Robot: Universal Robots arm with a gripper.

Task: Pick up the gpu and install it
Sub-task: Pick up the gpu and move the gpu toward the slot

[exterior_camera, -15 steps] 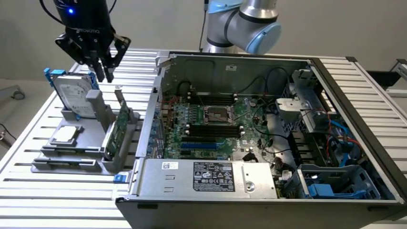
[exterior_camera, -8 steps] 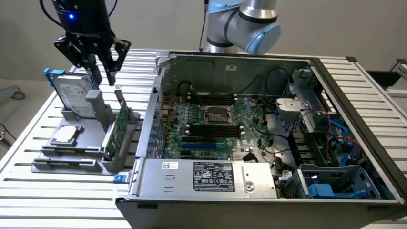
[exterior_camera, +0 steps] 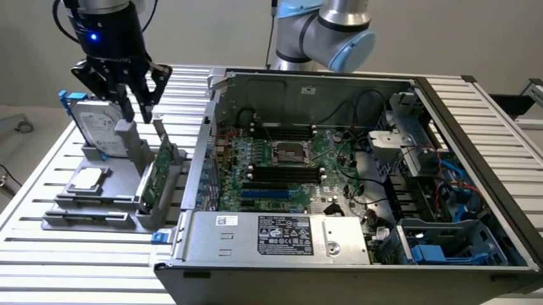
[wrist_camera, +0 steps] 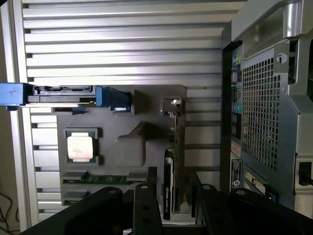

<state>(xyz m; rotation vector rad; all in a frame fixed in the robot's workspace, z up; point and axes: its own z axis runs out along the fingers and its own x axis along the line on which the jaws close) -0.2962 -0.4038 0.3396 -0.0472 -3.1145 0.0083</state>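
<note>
The gpu (exterior_camera: 156,173) stands on edge in a slot of the grey holder (exterior_camera: 93,213), on the slatted table beside the open computer case (exterior_camera: 280,238). Its green board faces the exterior view's right. In the wrist view the gpu (wrist_camera: 168,169) shows edge-on, with its silver end bracket (wrist_camera: 171,105) at the far end. My gripper (exterior_camera: 137,116) hangs open above the holder, a little higher than the card's far end and apart from it. From the wrist, the black fingers (wrist_camera: 146,203) straddle the near end of the card, and the gripper (wrist_camera: 176,205) holds nothing.
A silver hard drive (exterior_camera: 96,125) with blue rails stands upright in the holder beside the card. A processor chip (exterior_camera: 88,180) lies flat in a recess. The motherboard (exterior_camera: 280,168) lies inside the case. The case's perforated rear wall (wrist_camera: 261,112) is close to the holder.
</note>
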